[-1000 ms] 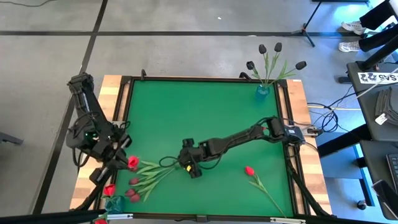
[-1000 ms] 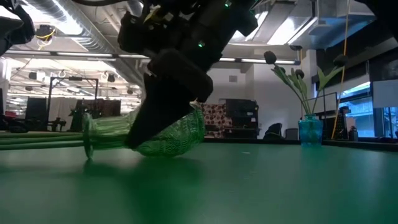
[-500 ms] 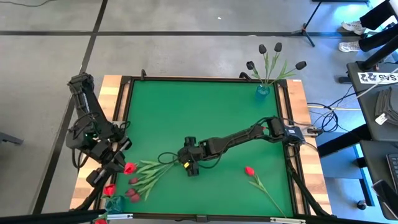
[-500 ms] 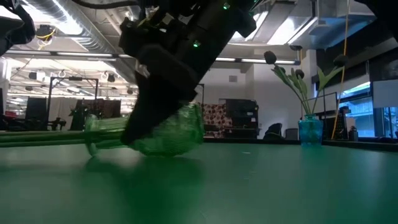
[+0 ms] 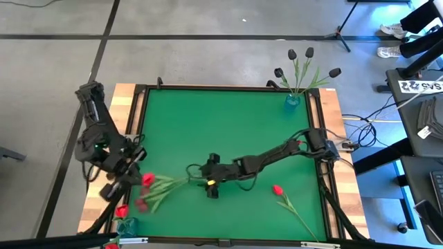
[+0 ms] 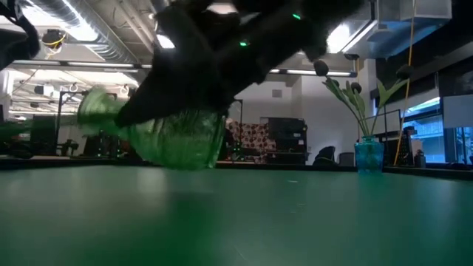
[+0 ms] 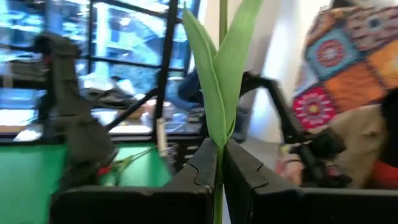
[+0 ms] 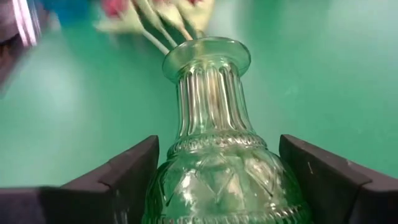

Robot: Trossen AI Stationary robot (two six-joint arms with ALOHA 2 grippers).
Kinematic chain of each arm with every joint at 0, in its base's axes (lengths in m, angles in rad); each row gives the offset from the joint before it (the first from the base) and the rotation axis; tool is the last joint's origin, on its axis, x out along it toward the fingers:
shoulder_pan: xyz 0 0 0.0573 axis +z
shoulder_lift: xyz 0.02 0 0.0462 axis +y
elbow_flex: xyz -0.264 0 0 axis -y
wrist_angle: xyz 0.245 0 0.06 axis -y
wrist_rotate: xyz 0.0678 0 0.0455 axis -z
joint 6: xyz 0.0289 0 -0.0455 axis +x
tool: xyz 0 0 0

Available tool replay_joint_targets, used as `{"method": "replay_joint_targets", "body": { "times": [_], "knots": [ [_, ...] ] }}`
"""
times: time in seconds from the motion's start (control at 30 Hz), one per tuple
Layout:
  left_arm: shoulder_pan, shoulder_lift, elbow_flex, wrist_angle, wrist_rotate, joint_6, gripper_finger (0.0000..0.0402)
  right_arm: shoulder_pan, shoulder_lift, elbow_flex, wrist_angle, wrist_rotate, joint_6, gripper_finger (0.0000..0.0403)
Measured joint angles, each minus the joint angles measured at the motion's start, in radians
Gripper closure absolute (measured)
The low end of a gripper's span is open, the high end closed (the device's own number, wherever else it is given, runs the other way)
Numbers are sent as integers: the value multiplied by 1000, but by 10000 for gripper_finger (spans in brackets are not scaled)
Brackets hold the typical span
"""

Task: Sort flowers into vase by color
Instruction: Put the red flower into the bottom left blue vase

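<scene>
My right gripper (image 5: 211, 182) is shut on a green ribbed glass vase (image 8: 217, 168), mid-table toward the near edge. The vase (image 6: 177, 140) hangs tilted above the green mat, its neck (image 6: 96, 111) toward the table's left. Several tulips (image 5: 160, 187) with green leaves and pink-red heads (image 5: 140, 205) stick out of its mouth (image 8: 205, 51). My left gripper (image 5: 133, 184) is shut on a tulip's green stem (image 7: 221, 93) at the near left, beside a bright red head (image 5: 147, 180). One red tulip (image 5: 278, 189) lies flat on the mat at the near right. My left gripper pinches a thin green stem (image 7: 219, 163) between its two fingers (image 7: 200, 167), just below a pair of long leaves. The stem runs on past the fingertips and out of the picture. Its head does not show in the wrist view. My right gripper holds the vase's wide patterned body (image 8: 166, 183) between its two fingers (image 8: 130, 171), which lie along the vase toward its neck. The vase is lifted clear of the mat and tilted, neck end higher, with the tulip stems sticking out of its mouth.
A blue vase (image 5: 292, 101) with black tulips stands at the far right corner and shows in the low view (image 6: 368, 155). Another blue vase (image 5: 127, 225) with red tulips (image 5: 122, 211) stands at the near left corner. The mat (image 5: 221, 124) has a raised dark rim.
My right gripper has gone up with the green vase. The vase lay on its side on the mat and now hangs clear of it, its neck tipped upward. The tulips in it have been drawn along, their heads shifting toward the table's left.
</scene>
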Motion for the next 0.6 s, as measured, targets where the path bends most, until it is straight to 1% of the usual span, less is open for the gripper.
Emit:
{"method": "replay_joint_targets", "body": {
  "times": [0.1, 0.23, 0.3, 0.43, 0.5, 0.6],
  "knots": [
    [102, -1, 0, -48, 45, -25, 392, 0, -44, -160, 278, 65, 19, 91],
    [284, -4, 0, -90, 162, -82, 392, -14, -56, -336, 718, 175, 16, 91],
    [378, 9, 0, -101, 225, -116, 392, -25, -57, -408, 894, 217, 13, 91],
    [517, 23, -1, -68, 344, -138, 392, -23, -57, -526, 1140, 331, -76, 91],
    [561, 22, -1, -11, 376, -127, 392, -21, -56, -568, 1243, 381, -125, 91],
    [600, 3, 27, 49, 458, -76, 392, -22, -56, -622, 1350, 428, -206, 91]
  ]
}}
